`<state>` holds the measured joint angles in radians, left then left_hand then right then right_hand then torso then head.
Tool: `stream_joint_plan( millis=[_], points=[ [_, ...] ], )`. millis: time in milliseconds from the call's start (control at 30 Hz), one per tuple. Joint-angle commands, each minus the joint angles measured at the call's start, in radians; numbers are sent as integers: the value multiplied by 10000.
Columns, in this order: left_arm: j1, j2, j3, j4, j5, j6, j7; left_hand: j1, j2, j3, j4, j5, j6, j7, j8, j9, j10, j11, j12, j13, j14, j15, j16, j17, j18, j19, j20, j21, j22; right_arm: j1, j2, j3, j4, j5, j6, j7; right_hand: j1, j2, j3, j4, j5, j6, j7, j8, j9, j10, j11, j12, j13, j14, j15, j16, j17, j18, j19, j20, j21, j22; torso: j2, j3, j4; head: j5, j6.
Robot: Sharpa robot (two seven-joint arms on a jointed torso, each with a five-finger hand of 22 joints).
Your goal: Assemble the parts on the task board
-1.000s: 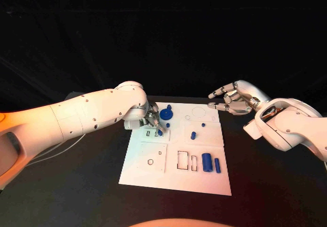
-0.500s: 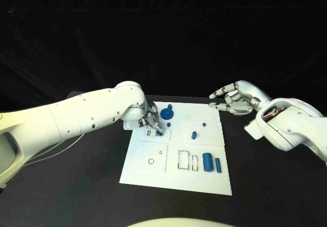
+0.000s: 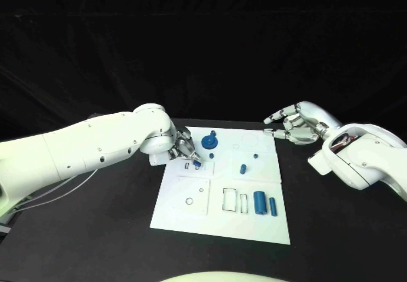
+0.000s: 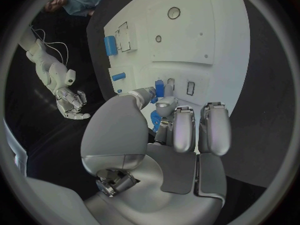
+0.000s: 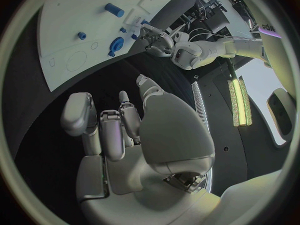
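Observation:
The white task board (image 3: 191,214) lies in the middle of the table. My left hand (image 3: 182,148) reaches over the board's far left part and pinches a small blue part (image 3: 197,163) between thumb and fingertip; the left wrist view shows this part (image 4: 159,88) just above a row of small slots (image 4: 190,88). A blue gear-like part (image 3: 210,143) sits beside the hand. My right hand (image 3: 293,124) hovers off the board's far right corner, fingers loosely curled and apart, holding nothing.
More blue parts lie on the board: a small peg (image 3: 254,156), a short piece (image 3: 243,169), a thick cylinder (image 3: 259,199) and a slim one (image 3: 272,205) beside rectangular recesses (image 3: 228,199). Black table surrounds the board.
My left arm has turned slightly while its fingers stay at the same slots with the small blue part. The right hand has hardly moved.

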<state>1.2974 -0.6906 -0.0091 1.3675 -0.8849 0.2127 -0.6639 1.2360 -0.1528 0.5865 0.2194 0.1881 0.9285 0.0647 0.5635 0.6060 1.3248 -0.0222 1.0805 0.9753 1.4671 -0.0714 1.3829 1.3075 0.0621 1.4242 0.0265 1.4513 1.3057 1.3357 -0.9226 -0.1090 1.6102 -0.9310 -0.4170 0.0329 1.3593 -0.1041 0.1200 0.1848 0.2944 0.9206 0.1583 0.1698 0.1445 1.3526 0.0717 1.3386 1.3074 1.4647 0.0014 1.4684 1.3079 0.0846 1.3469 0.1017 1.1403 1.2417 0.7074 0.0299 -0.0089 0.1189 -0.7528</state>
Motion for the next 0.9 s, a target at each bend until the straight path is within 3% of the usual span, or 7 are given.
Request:
stream_joint_plan(
  millis=[33,200,467,700,900],
  points=[
    [-95,-135,2,283,-140,-1302,189,-121,-15,2038,-1951,112,53,-76,67,47,109,6,49,17,437,-93,-24,228,-70,90,12,57,45,-5,-33,4,19,-93,67,-18,-119,-20,-68,-5,36,-59,-7,38,-8,-4,6,-43,225,656,-50,-23,994,115,33,0,-64,-4,4,1,7,17,-3],
    [-282,-293,2,656,-950,-1928,218,-175,-66,2105,-2006,156,92,-95,94,76,175,-13,115,85,439,-109,-22,235,-91,147,-3,105,149,-4,-49,4,29,-99,61,-14,-119,-20,-68,-5,36,-59,-7,38,-8,-4,6,-43,225,656,-50,-23,994,115,33,0,-64,-4,0,15,25,46,-33],
    [-597,-334,2,956,-2121,-2285,174,-223,-90,2180,-2036,182,128,-112,116,99,257,-31,225,206,439,-123,-24,235,-108,194,-19,146,234,-4,-54,4,41,-397,30,17,-144,-8,-84,17,76,-56,-9,45,-13,-6,5,-45,221,656,-51,-27,991,113,41,0,-58,5,21,-3,-6,14,16],
    [-703,-307,4,1037,-2761,-2100,128,-249,-103,2228,-2057,197,145,-121,125,111,267,-39,219,192,441,-131,-21,241,-116,219,-29,167,277,-5,-49,4,50,-578,23,34,-152,-9,-90,23,84,-54,-10,46,-13,-4,5,-43,222,658,-51,-23,999,111,46,0,-52,11,16,-3,-13,56,-11],
    [-721,-286,6,1031,-2949,-1721,104,-430,-211,2406,-2121,553,195,-155,202,211,212,-72,-12,-103,441,-163,-28,241,-120,233,-58,183,301,-5,-36,3,42,-629,23,36,-152,-9,-90,23,84,-54,-10,46,-13,-4,5,-43,222,658,-51,-23,999,111,46,0,-52,11,13,-4,11,45,-47]
  ],
)
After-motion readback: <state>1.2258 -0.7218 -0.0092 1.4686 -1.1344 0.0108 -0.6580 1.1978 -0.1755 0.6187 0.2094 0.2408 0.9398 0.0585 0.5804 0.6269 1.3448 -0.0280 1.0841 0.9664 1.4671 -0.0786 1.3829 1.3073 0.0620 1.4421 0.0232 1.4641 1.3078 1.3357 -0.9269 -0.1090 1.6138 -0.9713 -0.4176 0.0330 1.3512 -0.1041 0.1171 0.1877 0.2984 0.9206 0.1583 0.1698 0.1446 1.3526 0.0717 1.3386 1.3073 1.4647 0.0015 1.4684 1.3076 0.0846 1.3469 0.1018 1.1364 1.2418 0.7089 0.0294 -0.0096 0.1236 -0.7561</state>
